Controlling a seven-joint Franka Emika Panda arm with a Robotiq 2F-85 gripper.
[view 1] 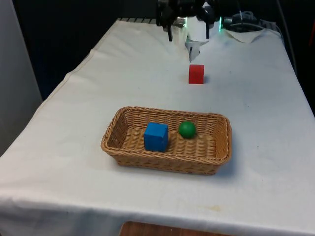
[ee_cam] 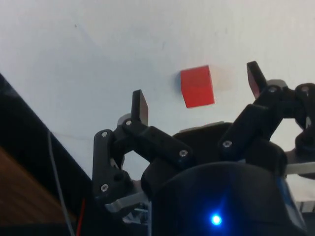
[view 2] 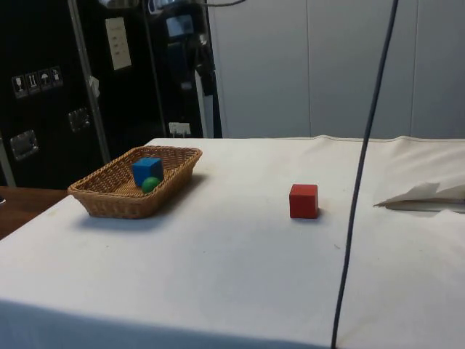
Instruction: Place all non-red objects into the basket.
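A wicker basket (view 1: 167, 112) (view 2: 109, 203) sits near the front of the table. Inside it are a blue cube (view 1: 156, 136) (view 2: 147, 170) and a green ball (view 1: 187, 129) (view 2: 151, 185), side by side. A red cube (view 1: 196, 74) (view 2: 304, 201) (ee_cam: 197, 87) stands alone on the cloth, farther back than the basket. My gripper (view 1: 189, 29) (ee_cam: 197, 93) hangs high above the table's middle, between the red cube and the basket. It is open wide and holds nothing. In the wrist view the red cube lies on the cloth far below, between the two fingers (ee_cam: 140, 105).
A crumpled white sheet (view 1: 246, 34) (view 2: 429, 195) lies at the far end, toward the front view's right. A dark cable (view 2: 360, 182) hangs across the side view. The cloth drops off at the table edges on both sides.
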